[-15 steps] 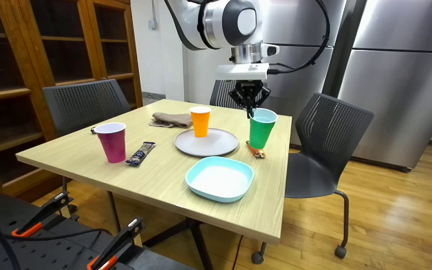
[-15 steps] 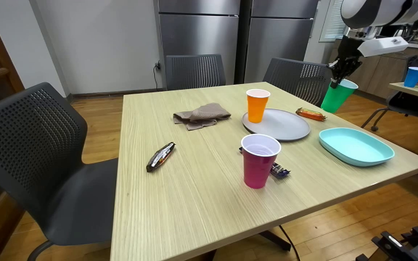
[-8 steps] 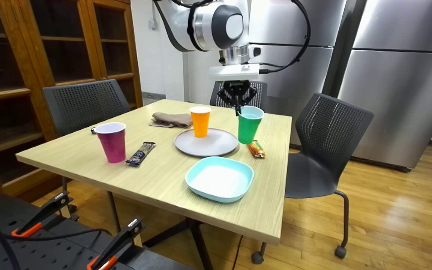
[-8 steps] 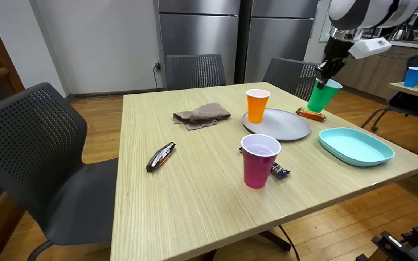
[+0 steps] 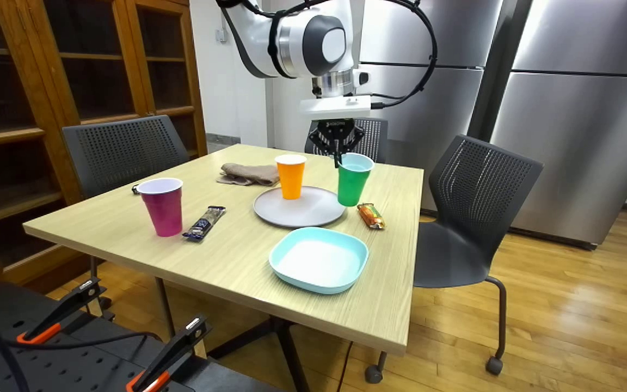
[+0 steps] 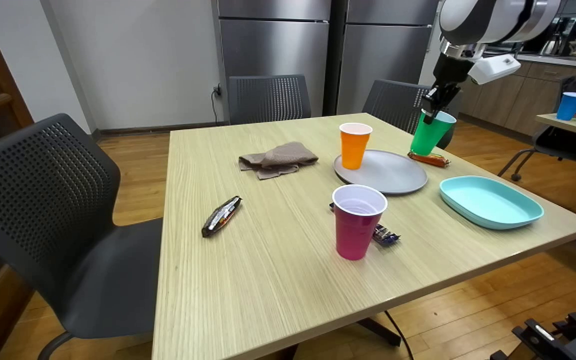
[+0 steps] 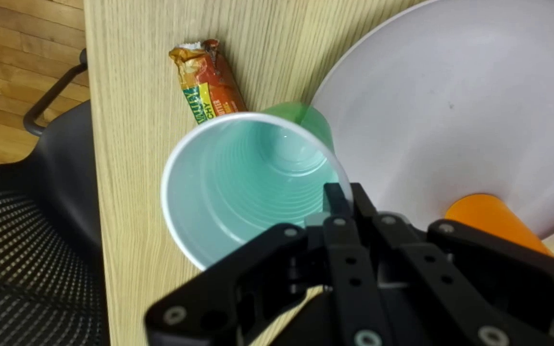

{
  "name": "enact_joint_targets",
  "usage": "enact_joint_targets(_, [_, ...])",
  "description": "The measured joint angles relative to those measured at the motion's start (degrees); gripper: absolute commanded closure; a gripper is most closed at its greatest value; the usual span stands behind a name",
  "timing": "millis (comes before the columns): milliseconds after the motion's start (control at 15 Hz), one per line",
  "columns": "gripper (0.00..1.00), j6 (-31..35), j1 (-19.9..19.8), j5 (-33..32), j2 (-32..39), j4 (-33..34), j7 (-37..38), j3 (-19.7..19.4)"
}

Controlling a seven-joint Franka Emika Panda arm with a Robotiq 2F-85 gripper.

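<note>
Green cup [image 5: 354,182]: 1, pinched by end effector [image 7: 349,197] | wrapped bars [image 6: 221,216]: 3

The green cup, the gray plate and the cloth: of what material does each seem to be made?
Green cup: most likely thin, smooth plastic; in the wrist view, small glints and fine rings show inside.
Gray plate: low-sheen, perhaps plastic or ceramic; soft shading without sharp reflections leaves that open.
Cloth: matte fabric, woven or knitted, judging by its soft folds and textured surface.

Over there the arm [image 5: 294,43] bends down from overhead, its gripper [image 7: 348,193] pointing downward, fingers [image 7: 364,204] pinched close together.
</note>
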Motion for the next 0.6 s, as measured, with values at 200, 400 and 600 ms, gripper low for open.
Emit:
enact_joint_targets(200, [0.99, -0.01, 0.08, 0.00, 1.79, 2.11, -0.10, 0.74])
enact_joint_targets(400, [0.99, -0.01, 0.35, -0.14, 3.39, 3.75, -0.19, 1.53])
enact_joint_targets(600, [0.99, 0.03, 1.13, -1.08, 4.30, 4.40, -0.24, 1.81])
